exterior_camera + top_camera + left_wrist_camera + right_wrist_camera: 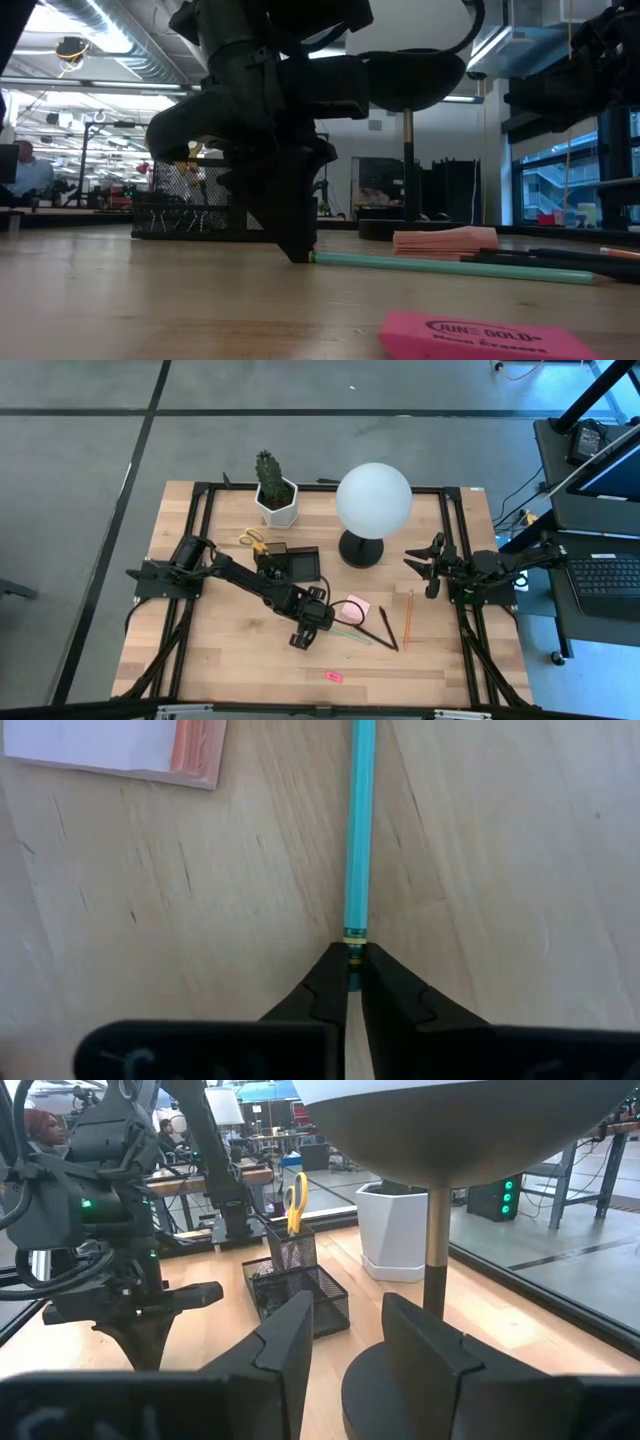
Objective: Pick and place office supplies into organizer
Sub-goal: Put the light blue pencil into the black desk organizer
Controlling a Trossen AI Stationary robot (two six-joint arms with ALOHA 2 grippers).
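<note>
So far only the yellow scissors (251,540) stand in the black organizer (292,563), near the counter's far edge. Mid-counter, the left claw (304,634) pinches the end of the green pencil (358,840), which lies flat. The sticky pad (355,606), black pen (387,628), orange pencil (408,617) and pink eraser (333,676) wait. The lamp (372,502) stands close behind. By the right edge, the right claw (340,1330) hangs spread, empty.
</note>
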